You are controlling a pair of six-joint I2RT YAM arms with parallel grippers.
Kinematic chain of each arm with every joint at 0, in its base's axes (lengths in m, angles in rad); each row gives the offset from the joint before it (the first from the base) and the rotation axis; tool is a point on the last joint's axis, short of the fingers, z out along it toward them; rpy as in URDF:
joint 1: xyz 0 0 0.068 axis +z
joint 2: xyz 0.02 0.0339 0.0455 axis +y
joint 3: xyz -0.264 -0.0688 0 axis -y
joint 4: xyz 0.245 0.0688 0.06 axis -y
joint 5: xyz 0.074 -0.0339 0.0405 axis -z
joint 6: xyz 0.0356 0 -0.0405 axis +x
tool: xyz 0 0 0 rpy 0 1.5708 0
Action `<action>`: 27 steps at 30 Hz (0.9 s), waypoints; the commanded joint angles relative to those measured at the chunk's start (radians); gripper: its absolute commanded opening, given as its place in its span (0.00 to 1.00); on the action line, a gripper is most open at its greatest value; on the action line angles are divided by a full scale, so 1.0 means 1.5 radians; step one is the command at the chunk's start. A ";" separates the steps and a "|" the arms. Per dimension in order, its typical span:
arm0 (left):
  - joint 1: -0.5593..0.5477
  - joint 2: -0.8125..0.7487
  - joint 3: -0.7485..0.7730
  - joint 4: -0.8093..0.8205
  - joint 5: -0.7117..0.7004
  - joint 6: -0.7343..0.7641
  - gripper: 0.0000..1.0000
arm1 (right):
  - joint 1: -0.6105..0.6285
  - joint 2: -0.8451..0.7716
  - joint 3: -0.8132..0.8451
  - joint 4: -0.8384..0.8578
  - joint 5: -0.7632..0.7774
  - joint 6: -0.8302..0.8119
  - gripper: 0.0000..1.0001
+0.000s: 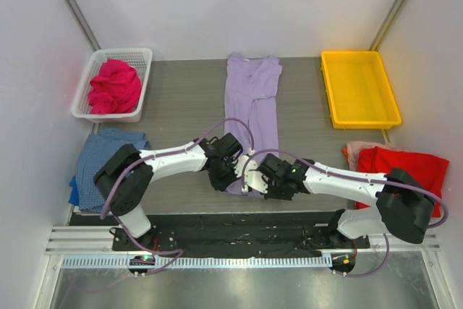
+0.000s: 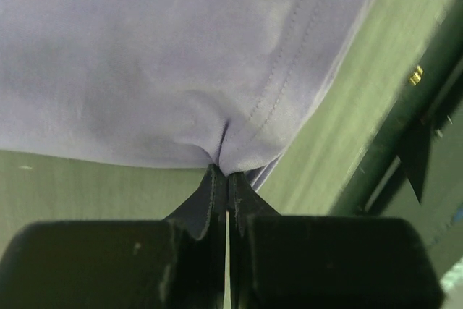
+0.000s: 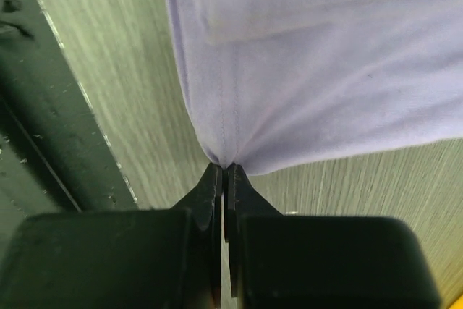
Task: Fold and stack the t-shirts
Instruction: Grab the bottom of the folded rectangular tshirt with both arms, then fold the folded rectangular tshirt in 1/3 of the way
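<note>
Risk: shallow grips. Left claw (image 2: 226,176) and right claw (image 3: 225,171) each pinch only a near hem corner of the lavender t-shirt (image 1: 252,103). The cloth could slip out on lift, or stacked layers could split. Uneven travel would skew the fold. The shirt lies in a long narrow strip at bench centre, from the far edge almost to the near edge, rumpled at the far end.
</note>
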 commanded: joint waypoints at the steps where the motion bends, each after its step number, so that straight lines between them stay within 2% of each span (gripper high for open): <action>1: -0.026 -0.061 -0.040 -0.075 0.037 0.036 0.00 | 0.027 -0.036 0.024 -0.041 0.020 0.021 0.01; 6: -0.027 -0.106 -0.057 -0.062 0.027 0.034 0.00 | 0.041 -0.073 0.046 -0.046 0.039 0.037 0.01; 12: -0.027 -0.094 -0.028 -0.049 0.001 0.029 0.00 | 0.041 -0.078 0.084 -0.047 0.066 0.040 0.01; 18: -0.024 -0.102 -0.002 -0.028 -0.048 0.028 0.00 | 0.040 -0.092 0.102 -0.025 0.150 0.028 0.01; 27: 0.048 -0.124 0.058 0.003 -0.102 0.040 0.00 | 0.020 -0.095 0.134 0.007 0.227 -0.005 0.01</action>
